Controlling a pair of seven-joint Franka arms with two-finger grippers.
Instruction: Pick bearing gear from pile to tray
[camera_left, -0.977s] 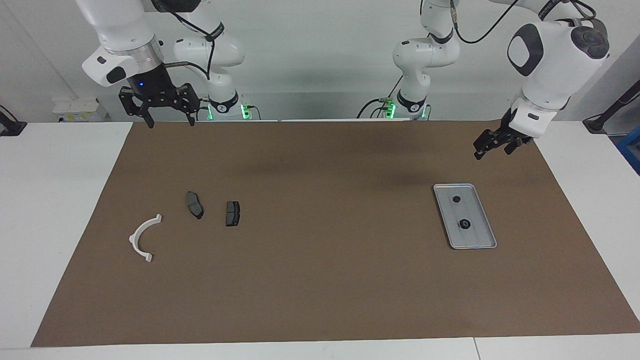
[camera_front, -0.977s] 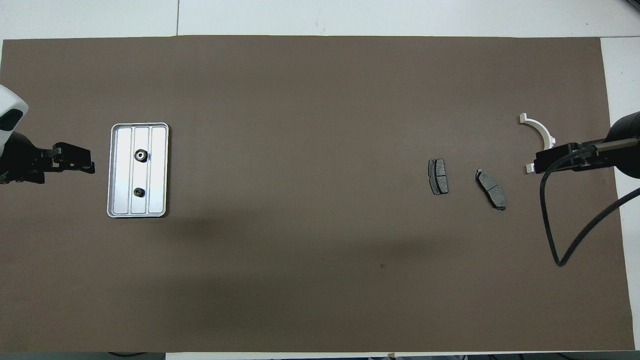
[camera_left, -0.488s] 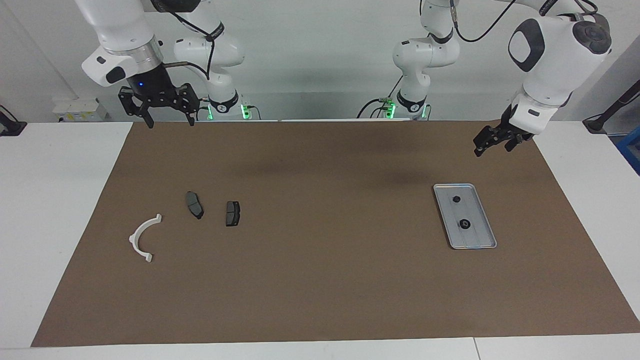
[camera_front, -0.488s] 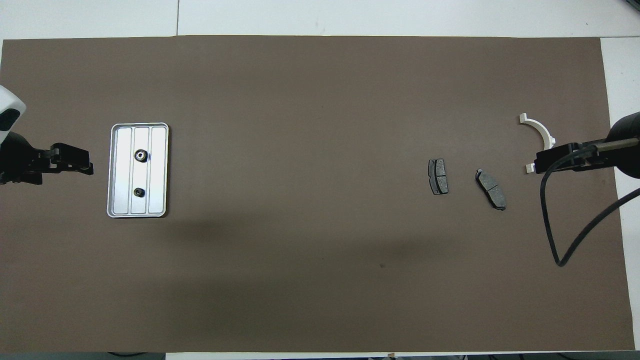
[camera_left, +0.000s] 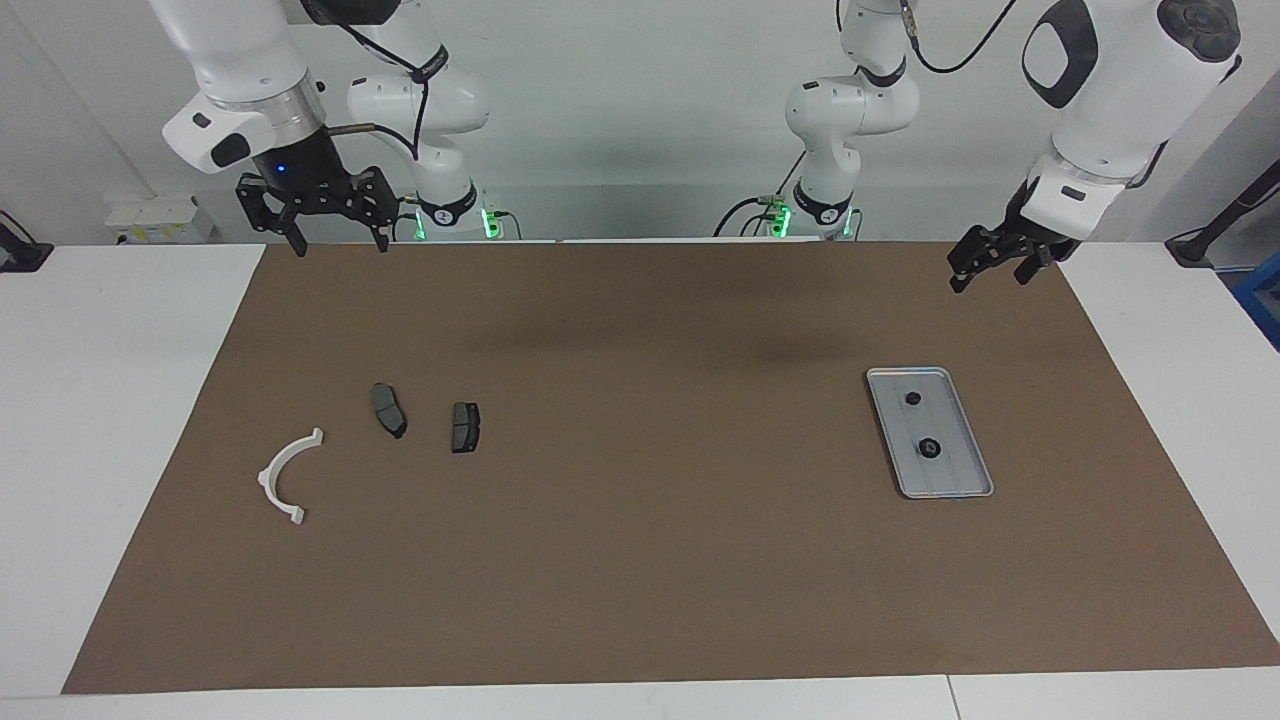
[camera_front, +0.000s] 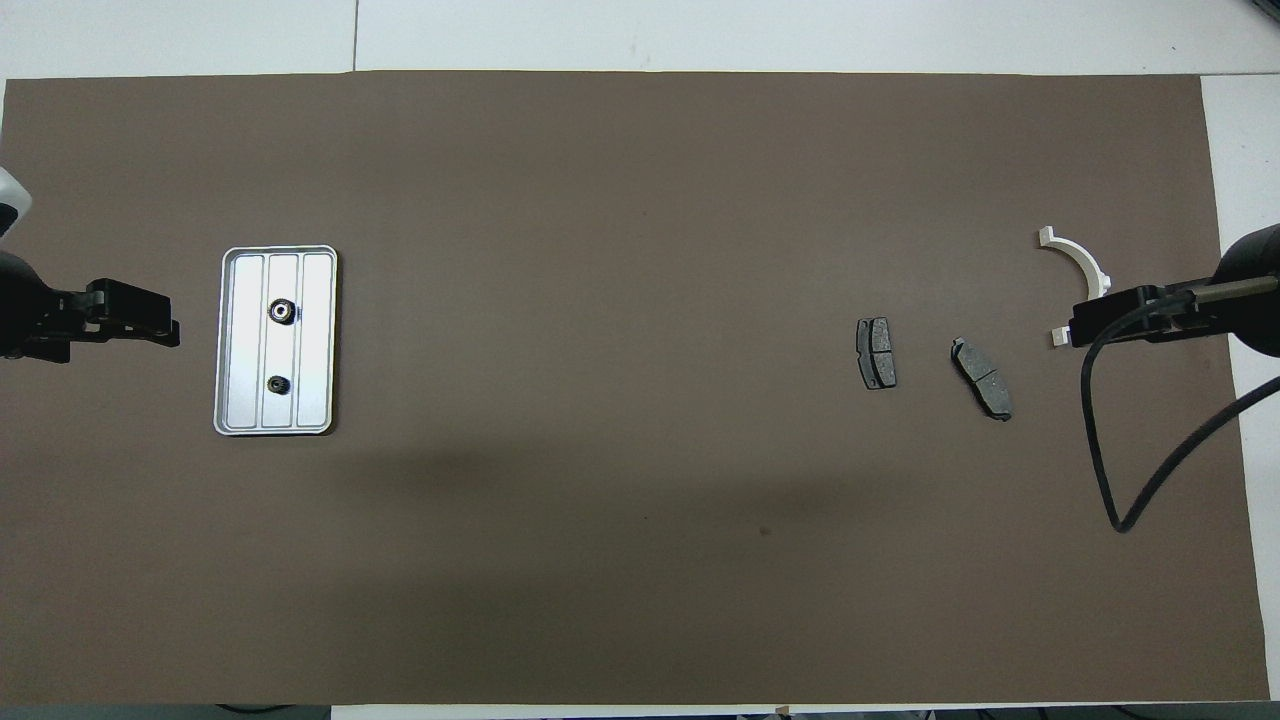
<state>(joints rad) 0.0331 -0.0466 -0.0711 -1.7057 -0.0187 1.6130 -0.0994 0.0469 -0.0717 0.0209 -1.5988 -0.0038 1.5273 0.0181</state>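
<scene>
Our left gripper (camera_left: 985, 268) and right gripper (camera_left: 335, 237) hang empty at the frame's top corners, fingers apart; two black gears (camera_left: 929, 447) lie in the ridged silver tray (camera_left: 905, 478).

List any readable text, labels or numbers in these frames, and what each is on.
None can be read.
Tray: bare metal, no marking visible.
Two small black gears in the tray: too small to show any marking.
Two brake pads: no legible stamp.
White arc bracket: plain.
Both arms: no legible label.
</scene>
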